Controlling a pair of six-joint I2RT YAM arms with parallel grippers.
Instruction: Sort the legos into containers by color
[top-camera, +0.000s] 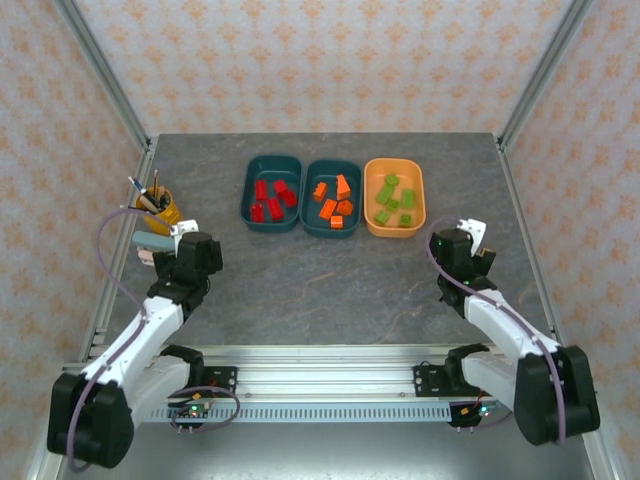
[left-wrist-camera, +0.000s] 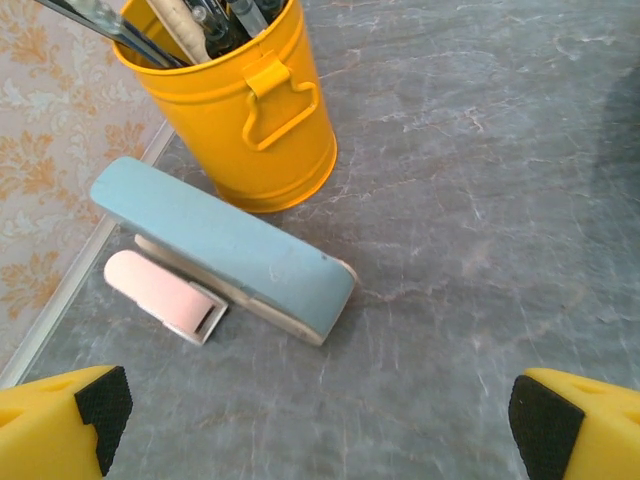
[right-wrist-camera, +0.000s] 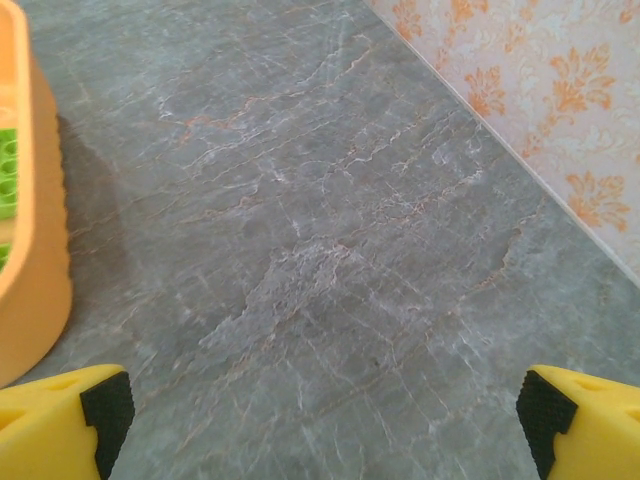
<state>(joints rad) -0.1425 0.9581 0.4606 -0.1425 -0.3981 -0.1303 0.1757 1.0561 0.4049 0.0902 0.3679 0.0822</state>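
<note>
Legos: lying colour-sorted in three trays, upper centre. Probably light, rigid, slick; best pinched across flat sides. Left claw, right claw: both gaping, carrying nothing.

Surface: 3 trays stand in 1 row at the far middle, side by side, each just beside the next.

Left tray, middle tray and right tray each hold several bricks.

Cup stands at the left edge, well apart from the trays, with pens in it.

Slab lies just before the cup. A smaller piece lies at the slab's near side, touching it.

Left gripper is above the surface, near the slab and to its right.

Right gripper is above bare surface, between the right tray and the right wall.
</note>
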